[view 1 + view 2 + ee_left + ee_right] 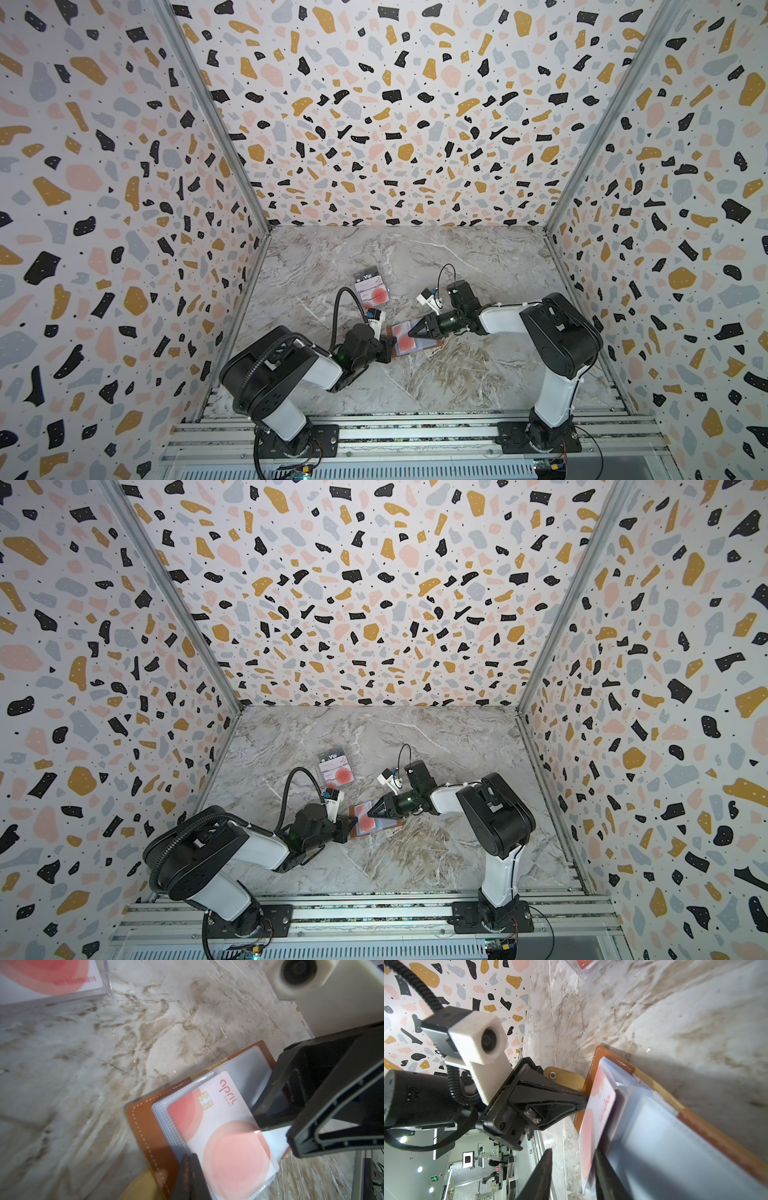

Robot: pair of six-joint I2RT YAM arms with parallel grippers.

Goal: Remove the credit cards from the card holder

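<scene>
Extraction: white plastic card with red circles [228,1147] sits among the clear sleeves of the tan-brown leather card holder [143,1126], which lies open on the marble table [83,1064] between the arms. Left gripper [190,1159] is clamped on the holder's edge: good anchor. Right gripper [274,1132] has its jaws part open at the card's end. Close squarely, then pull along the sleeve, not up.

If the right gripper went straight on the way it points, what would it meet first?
Likely the white card: its edge sits between the open jaws of the right gripper. Beyond it, the left gripper is shut on the edge of the holder. Depth is hard to judge.
</scene>
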